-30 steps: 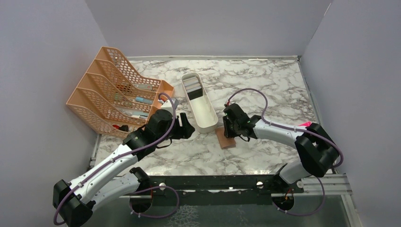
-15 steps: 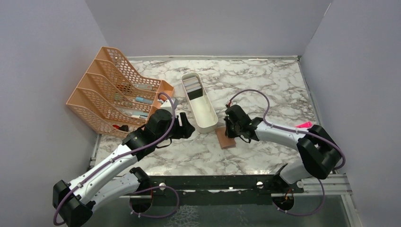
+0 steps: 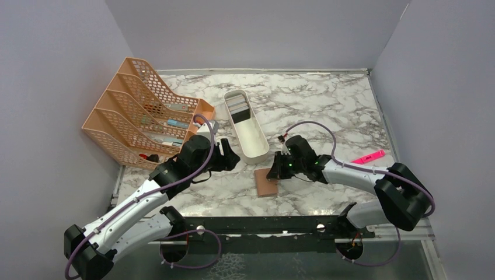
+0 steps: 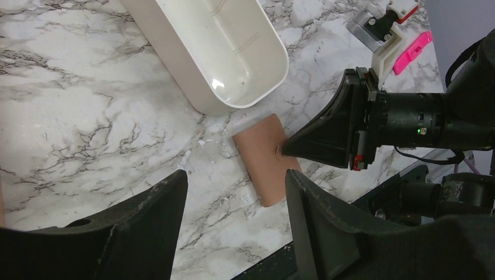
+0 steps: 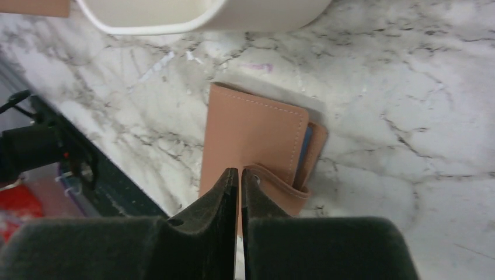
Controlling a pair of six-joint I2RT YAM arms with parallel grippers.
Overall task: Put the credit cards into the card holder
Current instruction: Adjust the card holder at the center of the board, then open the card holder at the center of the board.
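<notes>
Right wrist view has the tan card holder (image 5: 251, 134) lying flat on the marble bench (image 5: 408, 116). A blue card (image 5: 307, 143) edge peeks from its side, and the right tool (image 5: 238, 175) is clenched, its tips pressed onto the holder beside the strap (image 5: 277, 189). Just beyond sits the white tray (image 3: 255, 154), with more cards (image 3: 236, 106) stacked in its far end, while the left tool (image 3: 229, 158) hangs released over the bench near the tray's near end.

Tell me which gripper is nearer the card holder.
Right. The right gripper has its tips on the card holder, with the jaws closed on its strap edge. The left gripper hangs open off to the holder's left, apart from it, beside the near end of the white tray.
</notes>
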